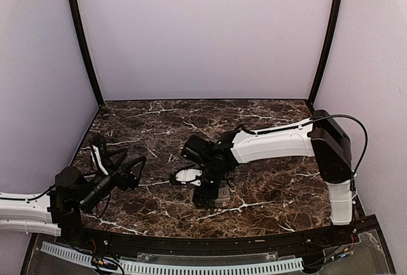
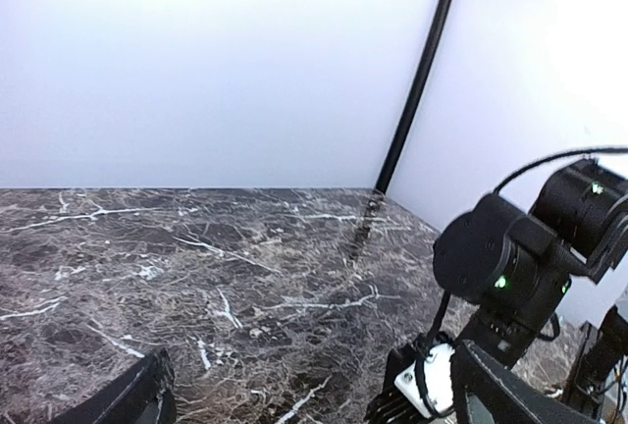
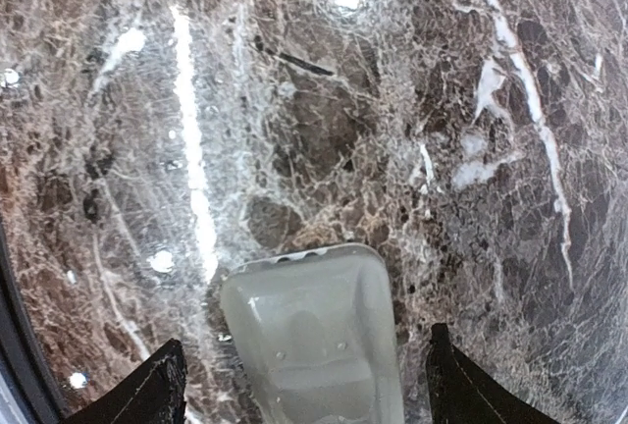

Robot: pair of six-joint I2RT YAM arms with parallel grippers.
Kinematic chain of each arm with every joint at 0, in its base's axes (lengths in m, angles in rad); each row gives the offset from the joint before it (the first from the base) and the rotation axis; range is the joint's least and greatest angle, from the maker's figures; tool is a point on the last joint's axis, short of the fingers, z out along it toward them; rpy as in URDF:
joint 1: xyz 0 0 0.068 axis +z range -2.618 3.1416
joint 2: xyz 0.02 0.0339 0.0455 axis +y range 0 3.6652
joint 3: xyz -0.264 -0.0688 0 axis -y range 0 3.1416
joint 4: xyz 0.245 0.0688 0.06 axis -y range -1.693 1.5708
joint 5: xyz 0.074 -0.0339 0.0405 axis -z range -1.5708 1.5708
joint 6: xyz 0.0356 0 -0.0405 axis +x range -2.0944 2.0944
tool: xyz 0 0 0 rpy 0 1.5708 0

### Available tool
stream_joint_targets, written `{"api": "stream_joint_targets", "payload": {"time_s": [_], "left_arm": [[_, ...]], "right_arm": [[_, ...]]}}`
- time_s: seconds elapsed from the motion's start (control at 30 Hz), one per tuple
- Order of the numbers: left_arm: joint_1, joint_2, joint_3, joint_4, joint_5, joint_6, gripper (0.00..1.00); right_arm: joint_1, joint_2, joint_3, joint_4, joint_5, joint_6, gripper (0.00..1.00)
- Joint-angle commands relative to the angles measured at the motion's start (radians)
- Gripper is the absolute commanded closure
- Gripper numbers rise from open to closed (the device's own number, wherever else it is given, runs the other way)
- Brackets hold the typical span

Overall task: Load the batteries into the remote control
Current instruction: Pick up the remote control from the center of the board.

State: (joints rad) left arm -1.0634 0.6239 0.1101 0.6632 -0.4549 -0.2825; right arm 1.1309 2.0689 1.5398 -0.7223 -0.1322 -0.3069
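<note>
The remote control [image 3: 312, 341] runs off the bottom edge of the right wrist view. From above, the right gripper [image 1: 202, 178] covers most of it.

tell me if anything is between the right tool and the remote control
Nothing visible is. In the right wrist view the remote control lies on the marble table, right between the fingers of the open right tool, with only bare gaps beside it. No batteries show in any view.

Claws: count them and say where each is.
2. The left claw over the table's left side; the right claw at centre, straddling the remote control.
</note>
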Motion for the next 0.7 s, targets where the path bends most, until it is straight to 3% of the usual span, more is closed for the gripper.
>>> {"api": "stream_joint_targets", "payload": {"time_s": [0.0,0.17,0.27,0.4,0.57,0.67], "left_arm": [[0.003,-0.211,-0.065,-0.27,-0.155,-0.061,0.03],[0.003,-0.341,-0.084,-0.366,-0.156,-0.068,0.04],[0.003,-0.326,-0.082,-0.354,-0.146,-0.048,0.04],[0.003,-0.178,-0.04,-0.305,-0.126,-0.01,0.04],[0.003,0.127,0.077,-0.21,-0.098,0.049,0.05],[0.003,0.232,0.123,-0.118,-0.059,0.099,0.04]], "right_arm": [[0.016,0.071,0.084,-0.05,0.054,-0.084,0.2],[0.019,0.096,0.091,-0.097,0.035,-0.085,0.32],[0.021,0.083,0.083,-0.105,0.037,-0.085,0.47],[0.023,0.068,0.089,-0.108,0.038,-0.076,0.7],[0.02,0.044,0.105,-0.113,0.045,-0.049,0.75],[0.007,0.006,0.114,-0.111,0.043,-0.022,0.77]]}}
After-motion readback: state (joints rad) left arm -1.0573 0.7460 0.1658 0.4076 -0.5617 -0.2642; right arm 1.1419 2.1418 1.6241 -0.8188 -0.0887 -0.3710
